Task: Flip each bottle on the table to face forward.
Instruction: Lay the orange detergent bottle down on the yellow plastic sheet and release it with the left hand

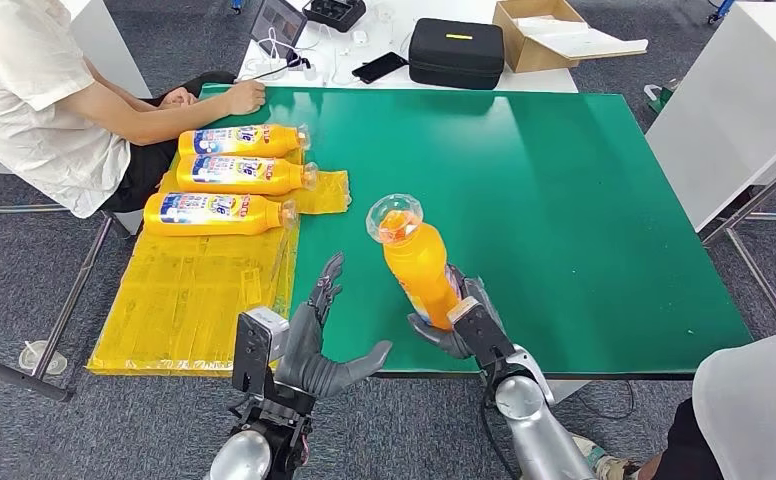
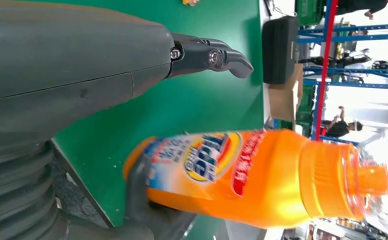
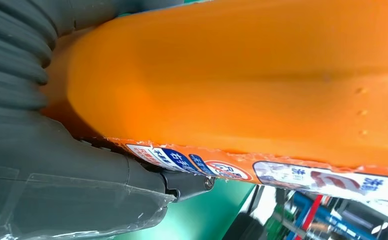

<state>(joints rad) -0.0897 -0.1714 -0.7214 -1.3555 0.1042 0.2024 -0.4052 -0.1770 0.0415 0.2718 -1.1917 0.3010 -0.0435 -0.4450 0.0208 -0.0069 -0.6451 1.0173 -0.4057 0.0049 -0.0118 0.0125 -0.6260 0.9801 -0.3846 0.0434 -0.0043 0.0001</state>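
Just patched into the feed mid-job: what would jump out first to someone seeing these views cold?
The orange bottle held up over the near edge of the green table, gripped near its base by the right hand, clear cap pointing up and away. Next, three matching bottles lying side by side, labels up, on the yellow sheet at the table's left, beside a seated person's arm. The left hand hangs open beside the held bottle.

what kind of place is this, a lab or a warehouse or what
Probably a robot test or data-collection area inside a warehouse-like workspace: a green table set up for trials, blue storage racks in the background, and a black equipment case with cables and devices on a white desk behind.
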